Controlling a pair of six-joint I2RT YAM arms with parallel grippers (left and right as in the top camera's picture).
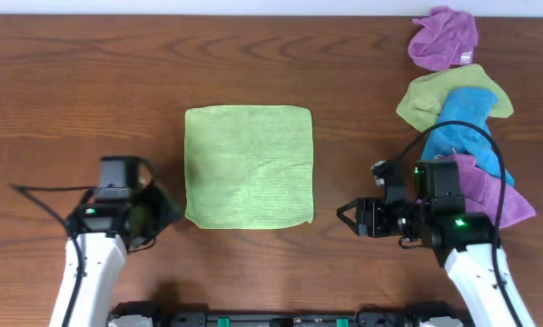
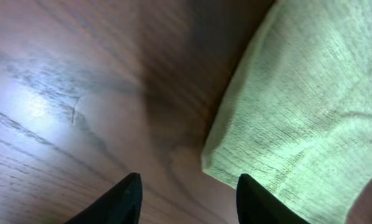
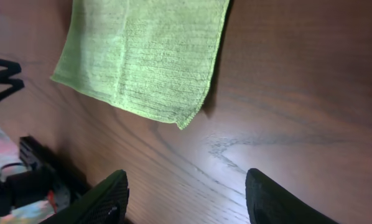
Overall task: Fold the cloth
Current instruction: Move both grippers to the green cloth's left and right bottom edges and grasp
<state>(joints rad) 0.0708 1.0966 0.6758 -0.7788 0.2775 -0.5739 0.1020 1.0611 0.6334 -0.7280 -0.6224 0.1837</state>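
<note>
Black fingers of the left end effector (image 2: 189, 199) stood partly apart, holding nothing, just beside the near-left corner of the bright lime-green square microfibre cloth (image 1: 249, 166). It lay flat and unfolded on the brown wooden tabletop (image 1: 90, 82), between both arms. Right end effector (image 3: 187, 193), likewise parted and empty, faced the near-right corner from slightly farther off.

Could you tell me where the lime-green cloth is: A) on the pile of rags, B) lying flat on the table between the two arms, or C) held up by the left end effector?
B: the cloth lies spread flat on the table, well apart from the rags.
</note>
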